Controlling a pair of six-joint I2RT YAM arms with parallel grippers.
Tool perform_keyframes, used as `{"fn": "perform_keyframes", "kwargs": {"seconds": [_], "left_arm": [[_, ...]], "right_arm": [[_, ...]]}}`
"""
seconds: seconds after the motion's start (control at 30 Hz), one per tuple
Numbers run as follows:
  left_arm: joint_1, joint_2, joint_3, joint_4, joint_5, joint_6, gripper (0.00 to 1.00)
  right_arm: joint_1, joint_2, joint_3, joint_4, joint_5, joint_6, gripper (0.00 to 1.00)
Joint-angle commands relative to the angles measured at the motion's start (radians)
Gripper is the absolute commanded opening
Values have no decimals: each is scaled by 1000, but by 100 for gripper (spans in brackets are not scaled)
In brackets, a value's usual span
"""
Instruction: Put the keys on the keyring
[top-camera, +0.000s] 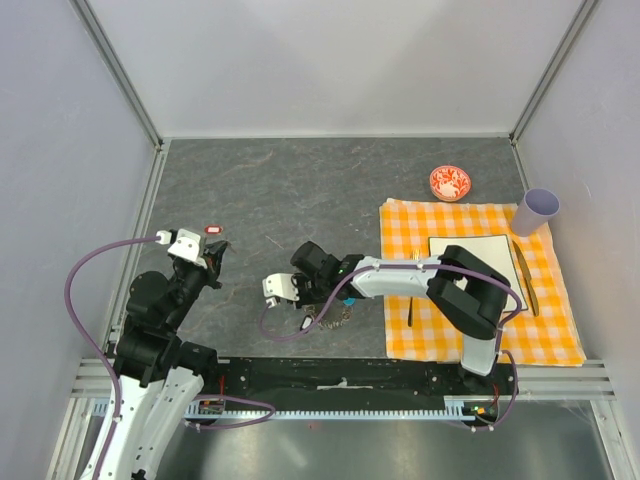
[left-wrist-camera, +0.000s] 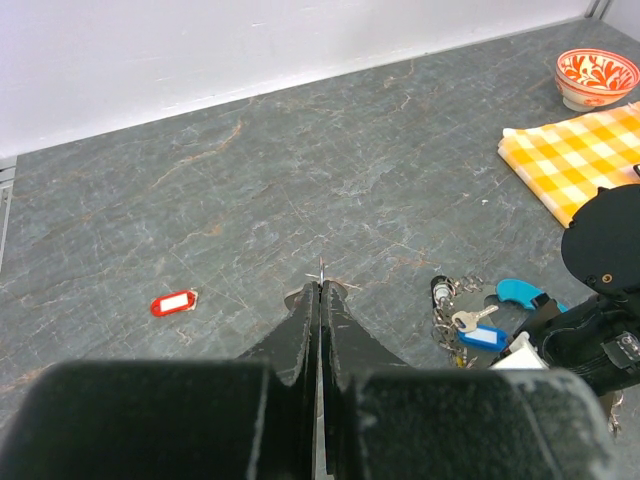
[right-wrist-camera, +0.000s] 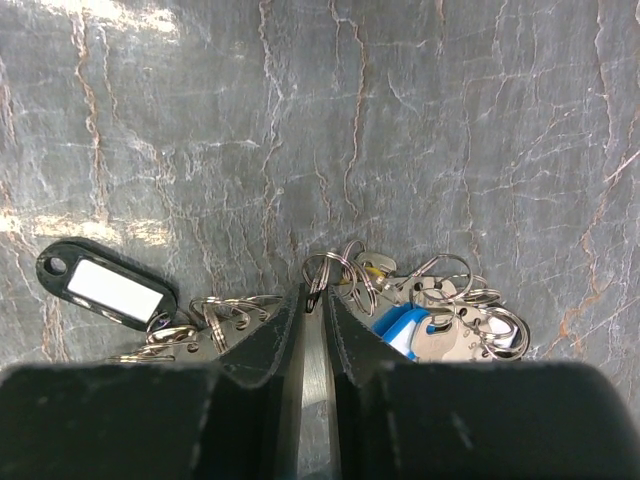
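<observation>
Though the keys (right-wrist-camera: 450, 340) lie bunched with the keyring (left-wrist-camera: 520, 292) on the table (top-camera: 300, 190) under the right gripper (right-wrist-camera: 315, 295), whose tips stand barely parted at a ring (right-wrist-camera: 322, 268), hold unclear, threading looks unfinished; a red tag (left-wrist-camera: 173, 303) lies apart. The left gripper (left-wrist-camera: 320, 290) is clenched on something small and thin.

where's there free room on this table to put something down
The grey tabletop is bare across the far half, from the red tag over to the red-and-white bowl, and in the middle up to the checked cloth. Crowded: the keys at the right gripper, near the front edge.
</observation>
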Motion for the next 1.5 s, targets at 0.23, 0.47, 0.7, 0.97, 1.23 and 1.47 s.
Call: {"fn": "perform_keyframes", "kwargs": {"seconds": [0.23, 0.47, 0.7, 0.97, 1.23, 1.47], "left_arm": [[0, -1, 11, 1, 23, -8, 2], [0, 17, 8, 22, 116, -3, 2], [0, 102, 24, 60, 283, -12, 2], [0, 177, 34, 106, 426, -32, 2], [0, 254, 78, 146, 382, -84, 2], [-2, 237, 74, 120, 233, -63, 2]], "right_arm": [[-10, -47, -86, 83, 5, 29, 1], [-15, -146, -123, 106, 40, 5, 0], [-13, -285, -174, 148, 124, -11, 0], [-7, -397, -187, 172, 169, -32, 0], [-9, -413, -117, 149, 495, -156, 0], [-44, -413, -91, 8, 652, -241, 0]]}}
